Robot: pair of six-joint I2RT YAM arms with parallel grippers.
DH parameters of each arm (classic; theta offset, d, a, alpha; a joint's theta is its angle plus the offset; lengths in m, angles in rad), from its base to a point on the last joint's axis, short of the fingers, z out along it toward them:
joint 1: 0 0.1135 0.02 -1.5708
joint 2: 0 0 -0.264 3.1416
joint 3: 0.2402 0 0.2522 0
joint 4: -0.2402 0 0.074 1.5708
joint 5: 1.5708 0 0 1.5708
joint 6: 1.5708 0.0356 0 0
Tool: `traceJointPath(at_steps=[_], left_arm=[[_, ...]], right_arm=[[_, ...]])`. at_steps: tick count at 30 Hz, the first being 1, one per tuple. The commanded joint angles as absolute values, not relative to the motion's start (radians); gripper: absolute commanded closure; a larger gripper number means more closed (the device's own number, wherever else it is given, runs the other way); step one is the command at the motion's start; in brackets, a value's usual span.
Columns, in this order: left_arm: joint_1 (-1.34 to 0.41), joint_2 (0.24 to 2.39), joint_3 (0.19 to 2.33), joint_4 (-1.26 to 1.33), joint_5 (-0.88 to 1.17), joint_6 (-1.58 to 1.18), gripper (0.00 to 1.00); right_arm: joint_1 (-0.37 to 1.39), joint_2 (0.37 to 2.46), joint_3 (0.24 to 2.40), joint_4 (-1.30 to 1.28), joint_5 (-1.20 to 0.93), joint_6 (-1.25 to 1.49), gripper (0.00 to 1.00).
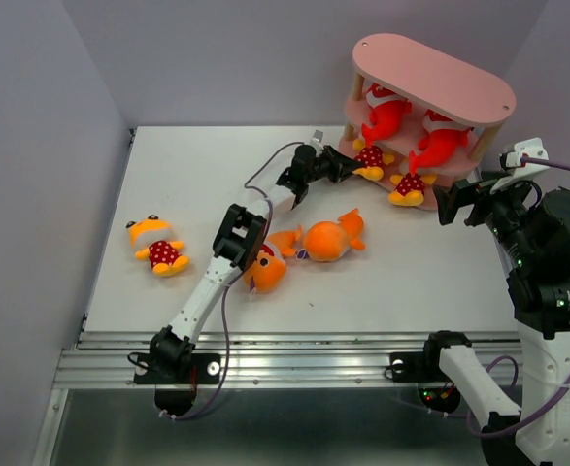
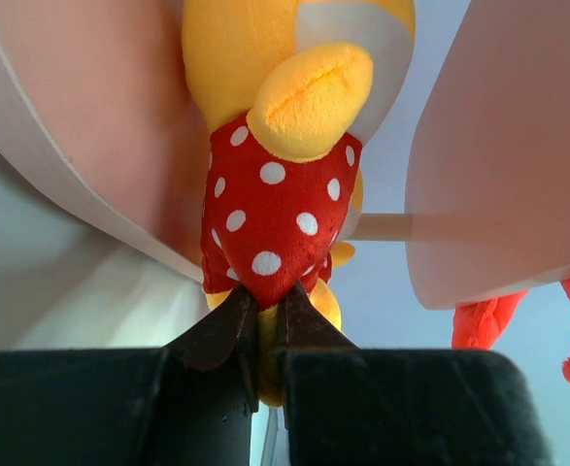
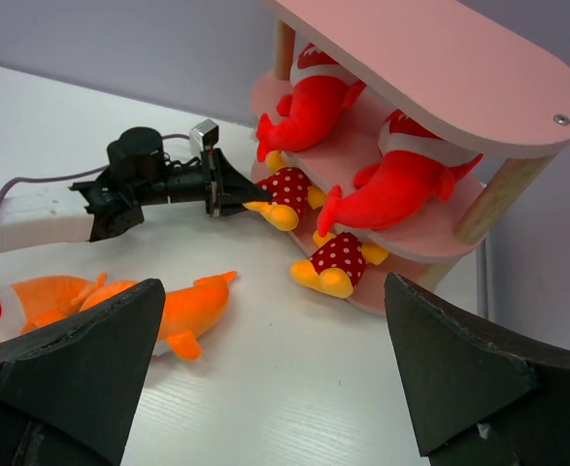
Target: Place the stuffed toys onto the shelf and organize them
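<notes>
The pink shelf (image 1: 435,73) stands at the back right. Two red sharks (image 1: 389,116) (image 1: 440,142) lie on its middle tier. Two yellow figures with red dotted parts lie on the bottom tier (image 1: 370,158) (image 1: 410,186). My left gripper (image 1: 348,165) is shut on the foot of the left figure (image 2: 280,199), also seen in the right wrist view (image 3: 283,189). Two orange sharks (image 1: 328,239) (image 1: 265,267) lie mid-table. A third yellow figure (image 1: 157,246) lies at the left. My right gripper (image 1: 456,206) is open and empty, right of the shelf's front.
Grey walls enclose the white table (image 1: 168,175) on the left and back. A metal rail (image 1: 294,364) runs along the near edge. The left arm's cable (image 1: 265,175) loops above the table.
</notes>
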State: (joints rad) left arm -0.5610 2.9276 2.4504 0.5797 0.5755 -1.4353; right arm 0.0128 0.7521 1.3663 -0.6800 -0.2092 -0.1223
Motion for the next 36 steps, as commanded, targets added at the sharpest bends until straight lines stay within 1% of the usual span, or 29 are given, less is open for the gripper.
traceJointPath(at_steps=[1, 10, 13, 16, 17, 19, 20, 21, 25, 26, 28, 29, 34, 35, 36], left_arm=[[-0.563, 2.921, 2.496, 0.643, 0.56, -1.448, 1.0], [-0.571, 2.915, 2.491, 0.643, 0.537, -1.453, 0.98], [-0.574, 2.915, 2.493, 0.649, 0.538, -1.457, 0.93], [-0.572, 2.91, 2.482, 0.652, 0.551, -1.457, 0.85], [-0.572, 2.905, 2.474, 0.658, 0.552, -1.456, 0.81], [-0.572, 2.889, 2.447, 0.675, 0.557, -1.453, 0.76], [-0.572, 2.884, 2.441, 0.678, 0.558, -1.453, 0.71], [-0.572, 2.876, 2.433, 0.681, 0.563, -1.451, 0.68], [-0.569, 2.859, 2.401, 0.699, 0.58, -1.451, 0.63], [-0.566, 2.855, 2.392, 0.713, 0.583, -1.451, 0.58], [-0.565, 2.83, 2.35, 0.726, 0.587, -1.447, 0.51], [-0.565, 2.821, 2.336, 0.735, 0.589, -1.444, 0.43], [-0.555, 2.786, 2.29, 0.747, 0.606, -1.427, 0.29], [-0.554, 2.784, 2.287, 0.75, 0.61, -1.427, 0.2], [-0.551, 2.781, 2.281, 0.753, 0.612, -1.427, 0.07]], right_arm=[[0.005, 0.738, 1.394, -0.643, -0.206, -0.115, 0.0], [0.005, 0.738, 1.39, -0.643, -0.207, -0.115, 0.0], [0.005, 0.736, 1.388, -0.641, -0.207, -0.115, 0.0], [0.005, 0.735, 1.387, -0.643, -0.209, -0.117, 0.0], [0.005, 0.735, 1.385, -0.643, -0.209, -0.117, 0.0], [0.005, 0.735, 1.385, -0.643, -0.209, -0.117, 0.0], [0.005, 0.733, 1.385, -0.643, -0.209, -0.117, 0.0], [0.005, 0.733, 1.384, -0.643, -0.209, -0.117, 0.0], [0.005, 0.729, 1.376, -0.643, -0.212, -0.117, 0.0], [0.005, 0.727, 1.376, -0.643, -0.212, -0.117, 0.0], [0.005, 0.724, 1.371, -0.643, -0.215, -0.117, 0.0], [0.005, 0.723, 1.37, -0.643, -0.216, -0.115, 0.0], [-0.005, 0.724, 1.371, -0.643, -0.227, -0.115, 0.0], [-0.005, 0.726, 1.371, -0.643, -0.227, -0.115, 0.0], [-0.005, 0.726, 1.373, -0.644, -0.229, -0.114, 0.0]])
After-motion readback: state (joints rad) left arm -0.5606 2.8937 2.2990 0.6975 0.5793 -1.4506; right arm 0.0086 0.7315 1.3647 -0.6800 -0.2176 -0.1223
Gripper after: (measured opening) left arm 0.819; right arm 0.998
